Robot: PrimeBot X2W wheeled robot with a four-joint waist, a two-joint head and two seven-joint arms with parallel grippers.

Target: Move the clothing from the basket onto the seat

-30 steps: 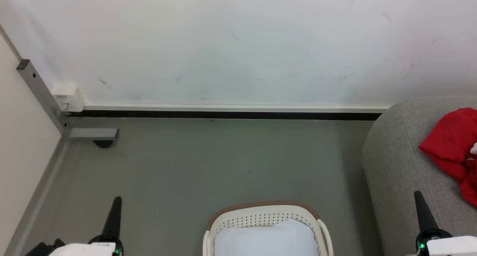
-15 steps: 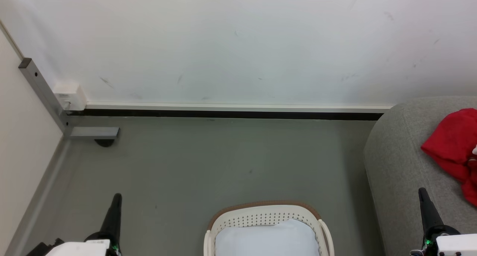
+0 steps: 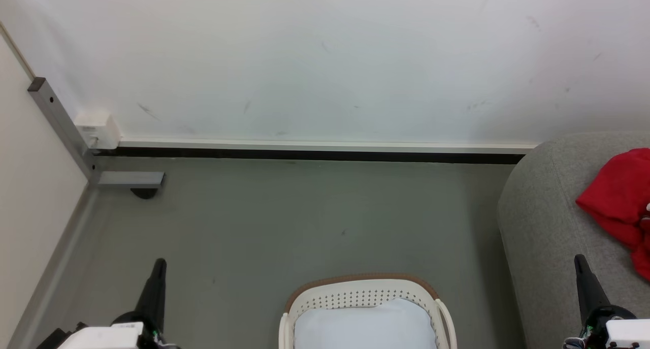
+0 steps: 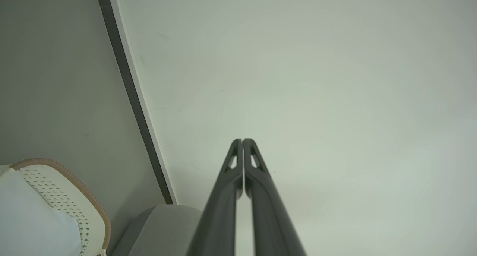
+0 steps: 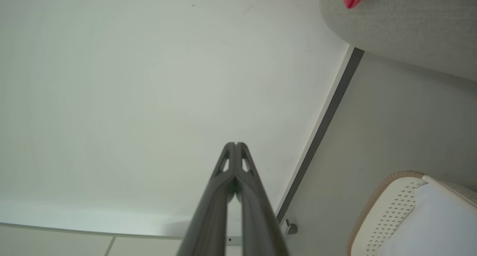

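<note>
A white scuffed wall (image 3: 325, 59) meets a grey floor (image 3: 304, 222) along a dark skirting (image 3: 315, 156). At the left corner, a grey metal post (image 3: 58, 125) leans up the wall, with a small white box (image 3: 96, 130) beside it.

The basket (image 3: 363, 288) stands on the floor at the bottom middle of the head view, cut off by the frame edge. Inside it lies something smooth and pale blue-white (image 3: 365, 326), a cloth or a pad, I cannot tell which. No red shows in the visible part of the basket.

The seat (image 3: 548, 222) fills the right side, near the basket with a strip of floor between them. The clothing (image 3: 617, 196) lies bunched on top of the seat, running off the right edge of the picture. A speck of white shows at its right margin.

The left claw (image 3: 160, 262) hangs over the floor left of the basket. Its fingers are pressed together tip to tip with nothing between them, pointing toward the wall. The right claw (image 3: 579, 260) rises in front of the seat, just below the clothing and apart from it. Its fingers are likewise pressed together and empty.
</note>
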